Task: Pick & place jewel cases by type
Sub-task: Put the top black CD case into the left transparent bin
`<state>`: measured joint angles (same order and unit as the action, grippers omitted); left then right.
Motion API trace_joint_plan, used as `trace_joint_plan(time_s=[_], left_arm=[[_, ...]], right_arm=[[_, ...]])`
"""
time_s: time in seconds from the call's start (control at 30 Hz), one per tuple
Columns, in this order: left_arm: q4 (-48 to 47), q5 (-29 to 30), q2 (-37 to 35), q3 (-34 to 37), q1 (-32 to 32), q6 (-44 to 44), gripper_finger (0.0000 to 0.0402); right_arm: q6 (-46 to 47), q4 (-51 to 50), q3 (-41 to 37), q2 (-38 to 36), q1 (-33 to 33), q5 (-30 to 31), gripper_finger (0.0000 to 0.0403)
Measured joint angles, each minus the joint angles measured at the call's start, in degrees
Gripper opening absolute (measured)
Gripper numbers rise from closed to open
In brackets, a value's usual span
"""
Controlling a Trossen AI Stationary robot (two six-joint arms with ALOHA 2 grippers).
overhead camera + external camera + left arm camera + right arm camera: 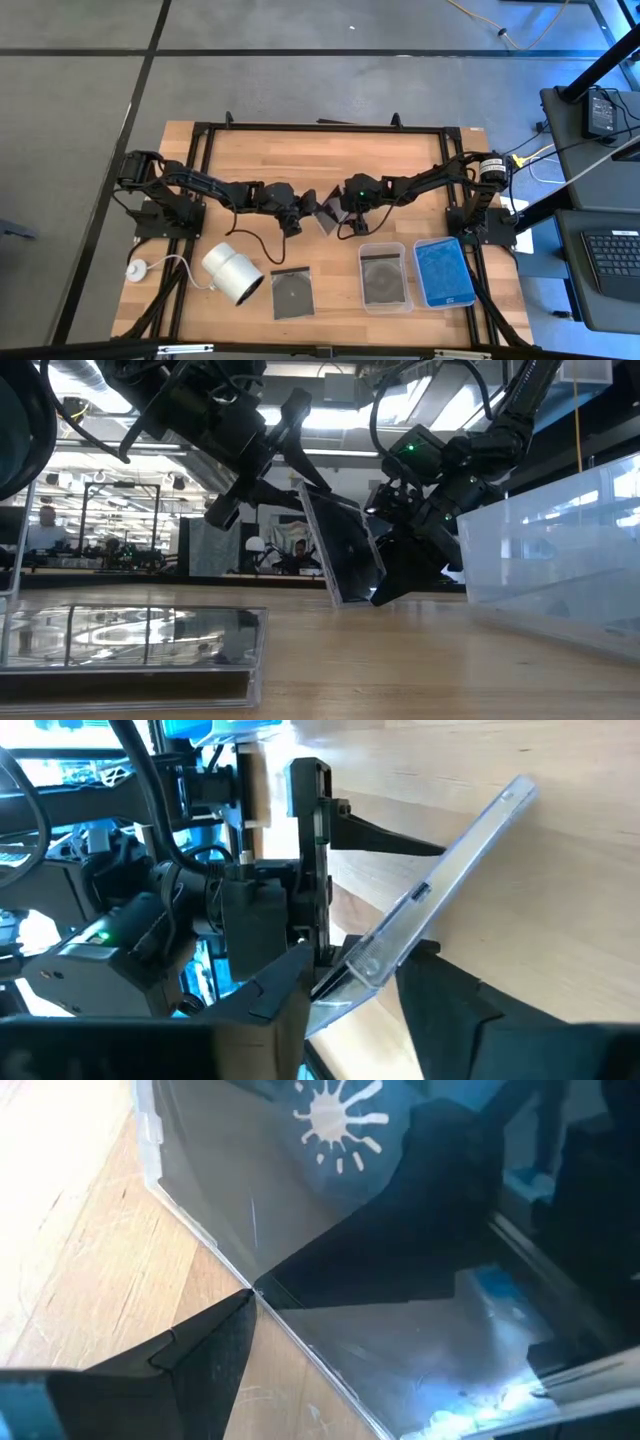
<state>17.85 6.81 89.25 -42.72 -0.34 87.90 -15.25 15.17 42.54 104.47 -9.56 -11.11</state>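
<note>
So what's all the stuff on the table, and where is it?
Tilted jewel case: one, dark grey and clear, standing on edge at the table's middle between both grippers.
Flat jewel case: one, dark grey with a round disc, lying at the front edge.
Clear tray with grey case: one, front right of middle.
Clear tray with blue case: one, bright blue inside, front right.
White cylinder: one, on its side, front left, with a white cord.
Wooden table: one, light brown.
Left gripper: dark, on the tilted case's left, closing on it.
Right gripper: dark, fingers open around the tilted case's right side.
</note>
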Motion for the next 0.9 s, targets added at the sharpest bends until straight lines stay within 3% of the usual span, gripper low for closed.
trace_joint_plan(time_s=[0.3,0.9], left_arm=[[0.4,1.7,-0.1,0.0,-0.5,1.2,0.009],[0.2,4.6,0.0,0.0,-3.9,2.7,0.0085]], right_arm=[[0.0,-0.3,0.0,0.0,0.0,-0.2,0.0324],[2.8,-7.5,0.3,-0.3,0.0,1.0,0.0324]])
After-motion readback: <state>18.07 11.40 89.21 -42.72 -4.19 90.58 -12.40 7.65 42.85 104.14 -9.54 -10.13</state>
